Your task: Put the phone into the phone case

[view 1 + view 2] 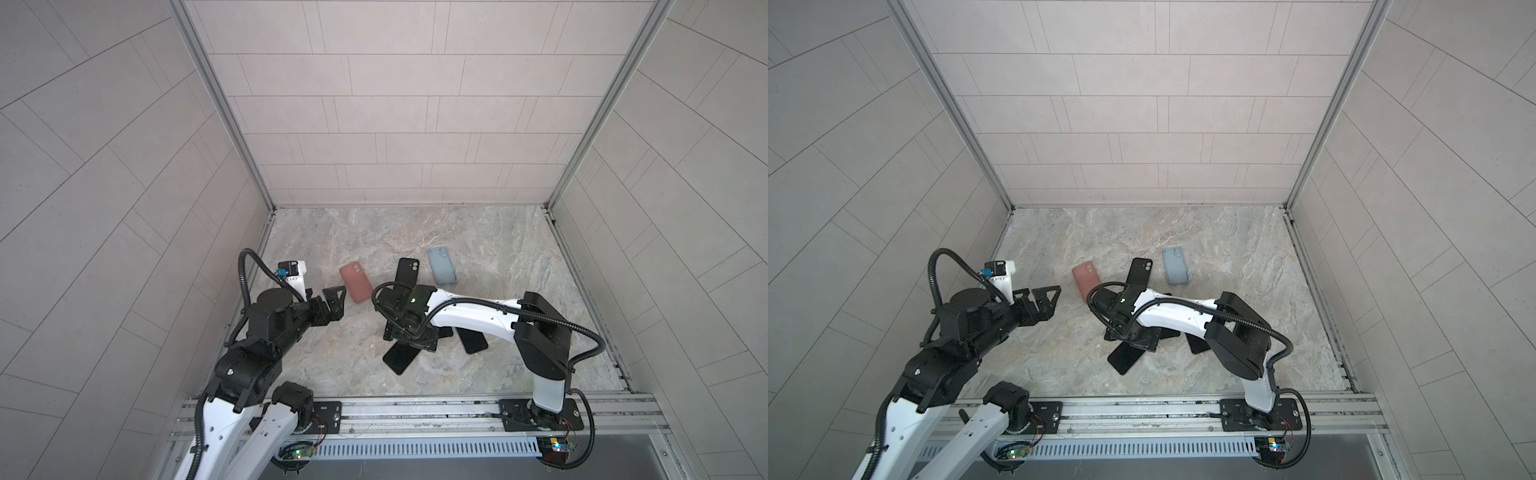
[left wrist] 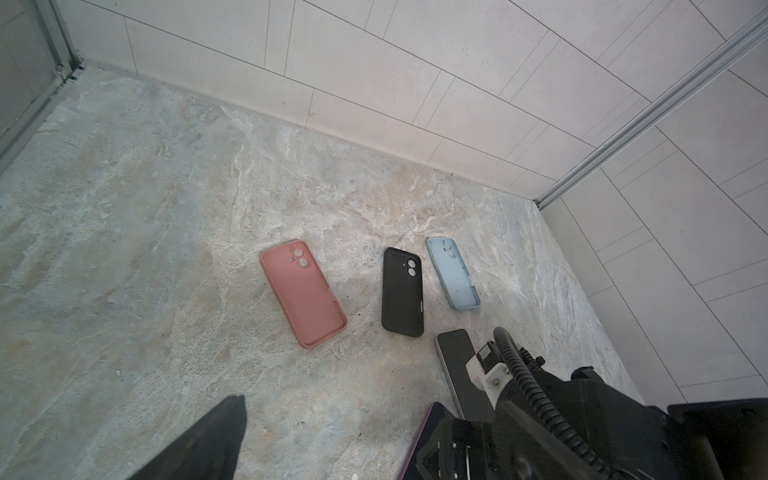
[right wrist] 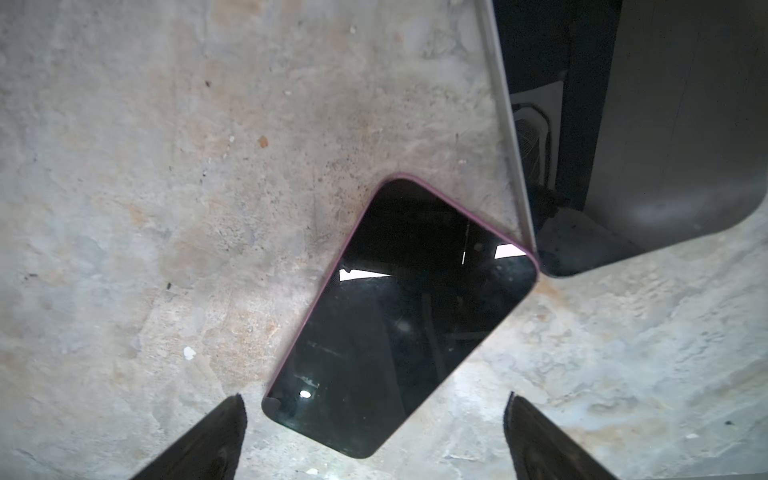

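Bearings are read in the top views, with 12 o'clock toward the back wall.

The right gripper [image 3: 374, 411] is seen with its jaws spread wide and nothing held. It is poised over the phone [image 3: 399, 324]. In the right wrist view a fingertip [image 3: 226, 419] is set on either side of the phone's near end. No contact can be made out.

The phone is laid flat, screen up, with a purple-pink edge, on the marbled table [image 1: 498, 249] at about 6 o'clock of the table's centre. In both top views only one end is shown, sticking out toward 7 o'clock from under the gripper. One far corner is found touching, or all but touching, a silver-edged phone [image 3: 665, 124]. The phone is not yet in a case.

Three cases are noted in a row, apart from one another:
- The pink case [image 2: 303, 293] is placed at 10 o'clock of the right gripper, hollow side up.
- The black case [image 2: 402, 293] is placed at 12 o'clock. Which face is up cannot be told.
- The blue case [image 2: 453, 274] is placed at 1 o'clock, hollow side up.

The left gripper [image 1: 1037, 300] is seen with its jaws wide and nothing held. It is hung over bare table at 8 o'clock of the pink case, near it.
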{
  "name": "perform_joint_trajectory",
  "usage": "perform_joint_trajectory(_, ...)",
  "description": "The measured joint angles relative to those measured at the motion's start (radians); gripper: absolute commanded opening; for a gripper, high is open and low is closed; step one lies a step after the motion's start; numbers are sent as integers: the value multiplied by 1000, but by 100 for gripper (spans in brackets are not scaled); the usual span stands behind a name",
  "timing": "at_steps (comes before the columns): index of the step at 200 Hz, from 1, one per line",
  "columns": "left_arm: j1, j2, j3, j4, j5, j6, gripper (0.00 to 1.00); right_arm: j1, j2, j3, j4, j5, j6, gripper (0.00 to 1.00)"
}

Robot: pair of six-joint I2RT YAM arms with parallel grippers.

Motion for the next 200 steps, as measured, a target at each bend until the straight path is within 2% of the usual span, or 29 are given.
perform_joint_trajectory(50, -1, -34, -38, 0, 41, -27, 100, -6, 72, 11, 39, -12, 117, 99)
perform_joint_trajectory(83, -6, -45, -38, 6, 46, -38, 100, -8, 118, 34, 23, -31, 142, 98)
perform_joint_trajectory(98, -8, -51, -38, 5, 46, -38, 100, -7, 134, 39, 24, -38, 147, 93)
perform_joint_trajectory(123, -16, -56, -38, 5, 45, -38, 100, -7, 150, 64, -4, -29, 135, 92)
perform_joint_trajectory(158, -23, -55, -38, 5, 44, -37, 100, -6, 212, 187, -66, 18, 2, 86)
perform_joint_trajectory(165, -23, -55, -38, 5, 44, -37, 100, -8, 222, 208, -73, 21, -46, 83)
perform_joint_trajectory(200, -23, -55, -38, 4, 40, -37, 100, -25, 288, 312, -104, 28, -309, 84)
